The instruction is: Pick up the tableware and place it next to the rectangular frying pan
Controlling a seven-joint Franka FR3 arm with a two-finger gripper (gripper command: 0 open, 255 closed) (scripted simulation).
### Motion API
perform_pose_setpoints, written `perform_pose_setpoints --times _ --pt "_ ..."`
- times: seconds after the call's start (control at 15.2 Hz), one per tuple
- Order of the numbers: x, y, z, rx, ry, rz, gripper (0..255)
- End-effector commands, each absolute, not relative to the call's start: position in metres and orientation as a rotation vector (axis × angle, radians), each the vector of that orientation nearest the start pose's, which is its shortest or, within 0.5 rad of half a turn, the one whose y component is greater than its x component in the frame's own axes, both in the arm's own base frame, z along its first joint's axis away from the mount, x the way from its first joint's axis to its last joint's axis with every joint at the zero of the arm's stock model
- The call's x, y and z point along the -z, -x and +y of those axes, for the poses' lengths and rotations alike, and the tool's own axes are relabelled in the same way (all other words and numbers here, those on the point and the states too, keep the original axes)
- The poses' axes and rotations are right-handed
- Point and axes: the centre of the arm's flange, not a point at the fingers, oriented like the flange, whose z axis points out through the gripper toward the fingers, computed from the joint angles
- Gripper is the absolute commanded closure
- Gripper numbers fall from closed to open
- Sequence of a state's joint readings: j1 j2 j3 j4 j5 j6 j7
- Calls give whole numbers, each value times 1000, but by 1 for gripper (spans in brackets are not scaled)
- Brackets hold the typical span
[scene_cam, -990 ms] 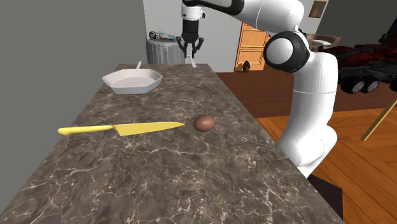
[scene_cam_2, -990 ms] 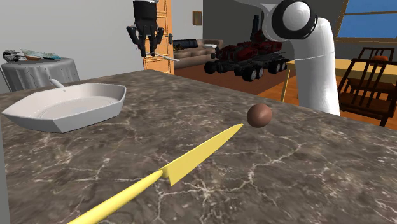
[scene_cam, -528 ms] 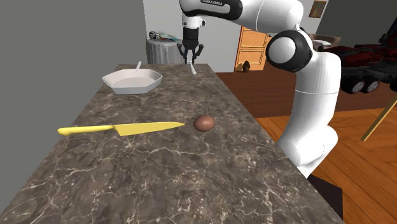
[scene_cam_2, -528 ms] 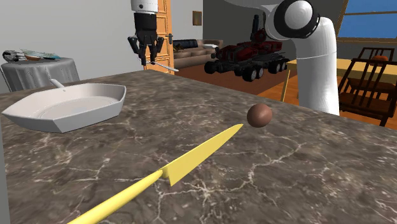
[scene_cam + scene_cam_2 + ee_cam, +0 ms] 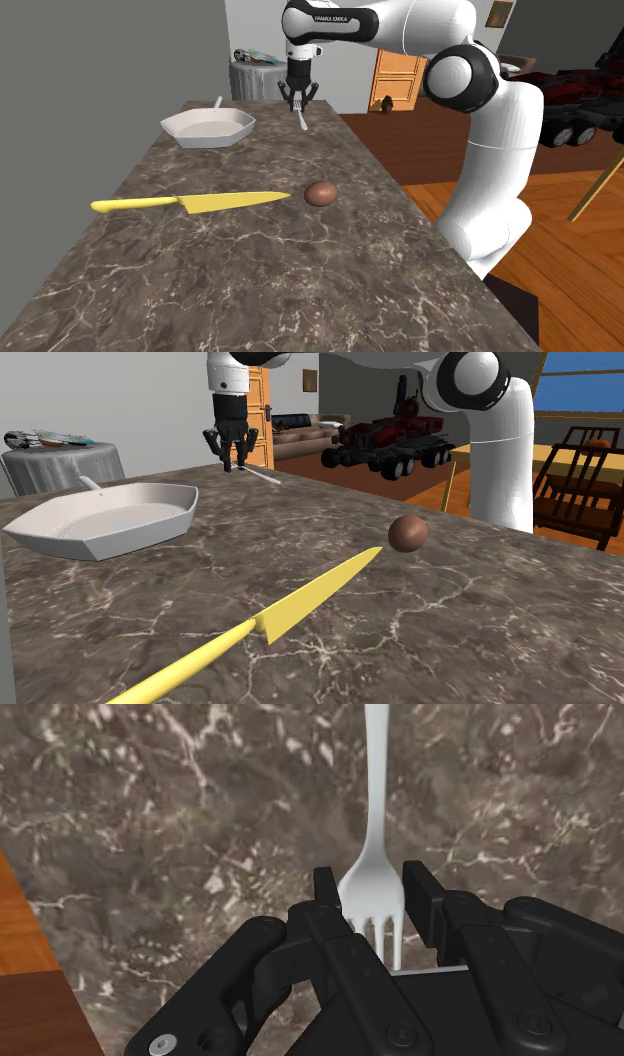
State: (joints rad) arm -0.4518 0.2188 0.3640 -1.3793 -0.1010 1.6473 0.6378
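The pincer [image 5: 298,98] clasped the white fork [image 5: 301,118] by its tines. The handle slanted down towards the dark surface's [image 5: 260,260] near end, at the pan's [image 5: 208,126] three o'clock in the shoulder view, near but apart.

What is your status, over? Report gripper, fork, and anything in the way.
Gripper shut on white fork, at its head. Fork low over counter, right of white pan in shoulder view. Yellow knife, brown ball well clear.
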Motion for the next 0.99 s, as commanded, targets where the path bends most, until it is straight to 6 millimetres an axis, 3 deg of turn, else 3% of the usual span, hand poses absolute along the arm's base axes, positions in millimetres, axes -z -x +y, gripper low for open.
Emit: perform_pose_setpoints --times 0.0,0.2,0.66,0.73,0.92 --pt "-590 -618 -90 107 2938 1125 255" --pt "-573 -618 -90 107 2938 1125 255" --pt "-573 -618 -90 107 2938 1125 255" --pt "-573 -618 -90 107 2938 1125 0" --pt "-573 -618 -90 107 2938 1125 0"
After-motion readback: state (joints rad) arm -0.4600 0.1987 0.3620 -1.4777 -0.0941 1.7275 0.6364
